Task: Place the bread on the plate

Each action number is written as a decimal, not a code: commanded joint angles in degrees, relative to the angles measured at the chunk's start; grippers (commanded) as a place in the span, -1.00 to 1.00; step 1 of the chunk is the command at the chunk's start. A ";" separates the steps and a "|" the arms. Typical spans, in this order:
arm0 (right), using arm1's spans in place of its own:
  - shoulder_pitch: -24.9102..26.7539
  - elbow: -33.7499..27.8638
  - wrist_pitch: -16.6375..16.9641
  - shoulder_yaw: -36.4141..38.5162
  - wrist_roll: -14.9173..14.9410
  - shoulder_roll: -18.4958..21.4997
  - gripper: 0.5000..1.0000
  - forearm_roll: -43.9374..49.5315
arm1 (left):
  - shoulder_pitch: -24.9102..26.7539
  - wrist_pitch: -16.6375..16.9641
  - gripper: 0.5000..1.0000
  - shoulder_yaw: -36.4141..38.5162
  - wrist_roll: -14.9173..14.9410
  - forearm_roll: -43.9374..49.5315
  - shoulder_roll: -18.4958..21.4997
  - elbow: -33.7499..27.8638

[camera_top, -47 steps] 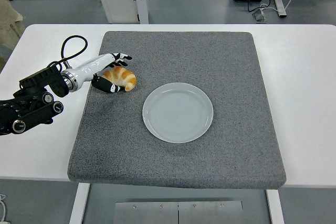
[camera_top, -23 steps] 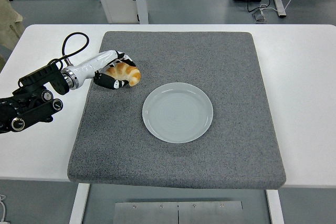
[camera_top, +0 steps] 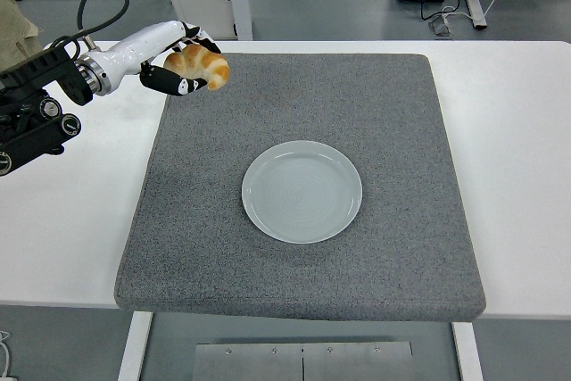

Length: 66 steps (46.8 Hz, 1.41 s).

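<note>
**Croissant held above the mat's far-left corner, plate bare**

Left hand, entering from the picture's left edge, closed around a golden-brown croissant; black fingers wrapped beneath and behind the pastry, white forearm shell running back to a black wrist joint with a looping black cable. Croissant raised clear of the surface, over the far-left corner of the grey felt mat, its curved, ridged crust turned toward the camera. Well apart from the croissant, toward the centre of the mat: a round pale grey-blue plate, flat, nothing on it, a shallow rim visible all round. Mat lying square on the white table, covering most of the middle, with bare tabletop left on either side and along the far edge. Beyond the table: grey floor, a white cabinet leg, a black box on a stand with tangled cables at upper right. At the upper-left corner, a sliver of beige fabric, too little to identify. Below the near edge, a metal panel between the table's white legs.
</note>
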State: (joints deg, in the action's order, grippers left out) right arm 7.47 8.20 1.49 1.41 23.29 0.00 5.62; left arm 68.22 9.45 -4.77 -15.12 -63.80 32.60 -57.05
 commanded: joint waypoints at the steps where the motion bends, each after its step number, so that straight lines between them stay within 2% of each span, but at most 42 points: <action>1: 0.00 -0.02 0.00 0.00 0.00 0.00 1.00 0.00 | 2.88 -0.04 -1.00 1.34 0.00 -0.10 0.10 0.00; 16: 0.00 -0.02 0.00 0.00 0.00 0.00 1.00 0.00 | 11.76 -0.74 -1.00 4.15 0.09 0.34 -0.78 0.00; 32: 0.00 -0.02 0.00 0.00 0.00 0.00 1.00 0.00 | 16.77 -1.54 -1.00 6.17 0.18 0.34 -3.24 0.00; 42: 0.00 -0.02 0.00 0.00 0.00 0.00 1.00 0.00 | 17.91 -1.54 -1.00 6.18 0.00 0.25 -3.59 0.00; 66: 0.00 -0.02 0.00 0.00 0.09 0.00 1.00 0.00 | 18.18 -1.18 -1.00 6.18 -0.88 -0.45 -14.22 0.00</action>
State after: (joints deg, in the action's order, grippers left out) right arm 7.47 8.18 1.49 1.40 23.29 0.00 5.62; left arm 86.33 8.17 1.41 -16.00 -64.14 19.59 -57.03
